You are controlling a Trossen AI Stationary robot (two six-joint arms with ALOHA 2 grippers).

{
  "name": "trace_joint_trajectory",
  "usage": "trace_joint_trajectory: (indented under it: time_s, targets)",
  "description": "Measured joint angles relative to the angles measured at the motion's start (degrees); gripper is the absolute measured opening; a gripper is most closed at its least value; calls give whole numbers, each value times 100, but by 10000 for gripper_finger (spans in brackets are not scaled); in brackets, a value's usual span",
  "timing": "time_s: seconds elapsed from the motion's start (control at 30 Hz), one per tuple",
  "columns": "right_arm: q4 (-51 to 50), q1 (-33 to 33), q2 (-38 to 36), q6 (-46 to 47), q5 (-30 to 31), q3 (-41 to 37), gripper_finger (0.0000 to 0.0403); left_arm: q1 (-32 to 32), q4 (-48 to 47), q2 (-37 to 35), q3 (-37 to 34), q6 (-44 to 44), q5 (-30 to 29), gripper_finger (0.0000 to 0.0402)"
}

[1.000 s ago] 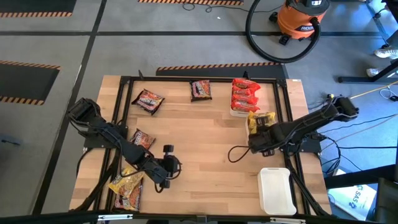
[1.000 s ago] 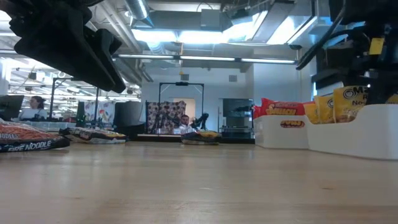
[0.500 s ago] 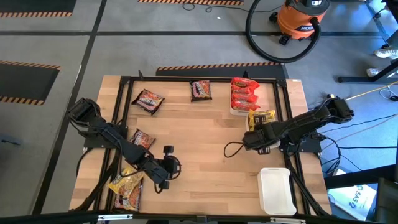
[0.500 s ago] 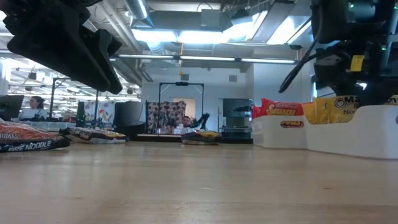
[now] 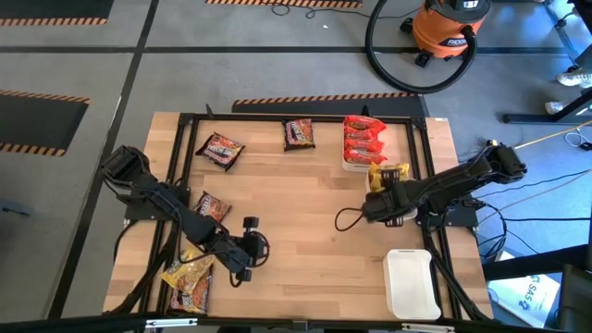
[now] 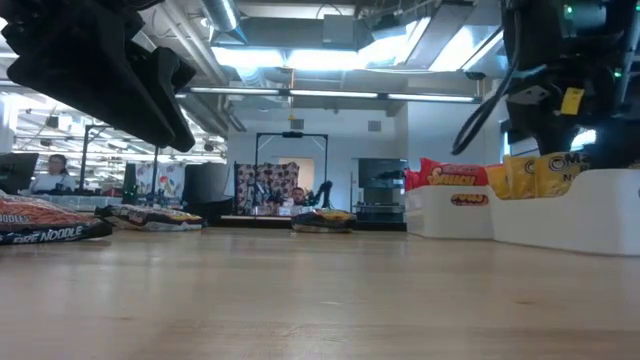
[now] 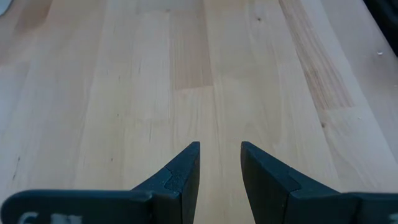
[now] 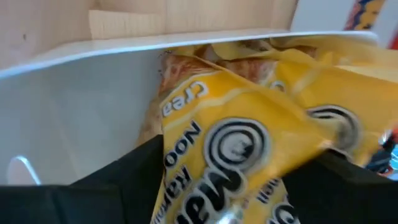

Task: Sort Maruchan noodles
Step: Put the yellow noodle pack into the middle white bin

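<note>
From above, my right gripper [image 5: 377, 205] sits at the right side of the table [image 5: 296, 231], just beside a yellow packet [image 5: 390, 174] that lies below the white tray [image 5: 351, 166] of red packets [image 5: 363, 141]. My left gripper [image 5: 248, 252] hangs over bare wood near the front left. Two dark packets [image 5: 219, 148] lie toward the far edge, one more dark packet [image 5: 211, 205] lies by my left arm, and a small heap of yellow and dark packets [image 5: 188, 277] lies at the front left corner. An empty white tray [image 5: 412, 282] sits at the front right.

At table height, the yellow packets [image 6: 540, 172] stand up inside a near white tray [image 6: 560, 215], with the red ones [image 6: 455, 175] in the tray behind. Dark packets [image 6: 40, 225] lie flat on the far left.

Past my left fingers [image 7: 183, 177], I see only wood planks; my jaws stand a narrow gap apart, holding nothing.

Past my right wrist, a yellow packet [image 8: 249, 137] fills the view, tilted against the tray wall [image 8: 81, 106]. My dark fingers [image 8: 134, 171] flank it wide on either side; whether they still touch it I cannot tell.
</note>
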Motion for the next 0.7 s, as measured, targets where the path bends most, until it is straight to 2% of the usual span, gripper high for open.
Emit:
trace_joint_trajectory:
  time_s: [0.17, 0.4, 0.57, 0.7]
  targets:
    - [-289, 0, 0, -15, 399, 324, 284, 0, 0, 0, 0, 46, 4, 109]
    - [-265, 0, 0, -257, 423, 345, 284, 0, 0, 0, 0, 46, 7, 109]
    - [-275, 0, 0, -40, 157, 405, 284, 0, 2, 0, 0, 46, 4, 109]
    - [-546, 0, 0, 387, -153, 797, 284, 0, 6, 0, 0, 48, 4, 109]
